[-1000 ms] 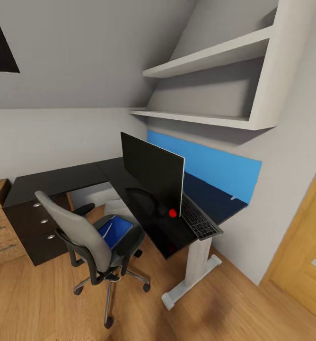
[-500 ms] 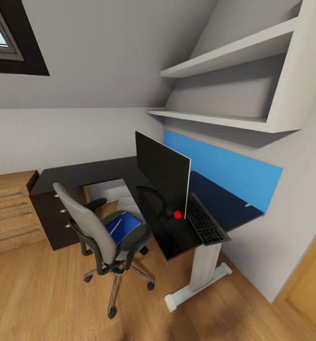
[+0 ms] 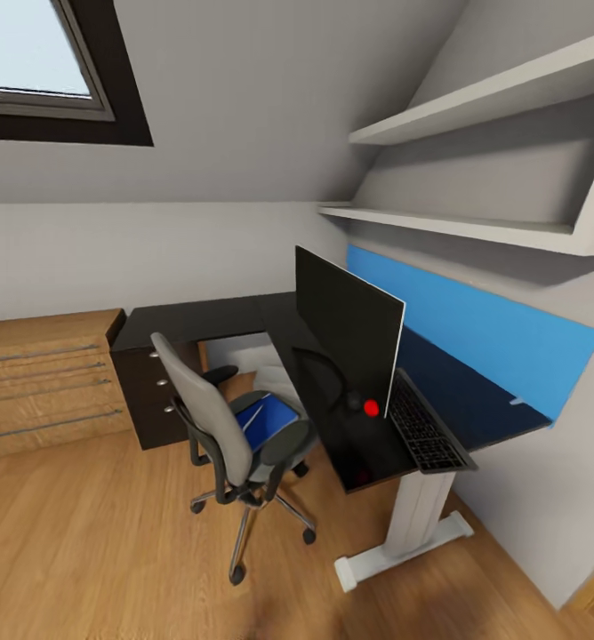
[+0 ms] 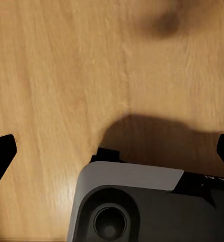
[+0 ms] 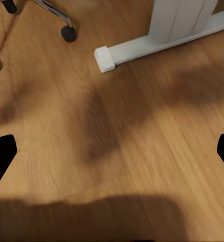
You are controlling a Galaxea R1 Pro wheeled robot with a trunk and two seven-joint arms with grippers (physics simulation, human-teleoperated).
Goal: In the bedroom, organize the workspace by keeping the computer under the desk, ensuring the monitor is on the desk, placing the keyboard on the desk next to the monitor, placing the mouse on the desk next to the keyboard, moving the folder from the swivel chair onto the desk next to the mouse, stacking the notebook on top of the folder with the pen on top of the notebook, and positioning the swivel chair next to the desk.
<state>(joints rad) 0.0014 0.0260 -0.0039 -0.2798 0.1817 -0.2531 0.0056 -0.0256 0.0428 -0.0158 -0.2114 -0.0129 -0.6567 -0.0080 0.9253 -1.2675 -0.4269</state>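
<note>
Blue notebook (image 3: 266,420) lies ahead on the swivel chair (image 3: 235,436) seat; both my grippers hang spread wide and empty over floor.

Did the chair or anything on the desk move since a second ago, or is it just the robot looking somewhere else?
Only the camera turned left: a window and a wooden dresser came into view, and everything slid right in the picture. The swivel chair with the blue notebook on its seat, the monitor and the keyboard on the desk stayed put. Nothing was grabbed.
</note>
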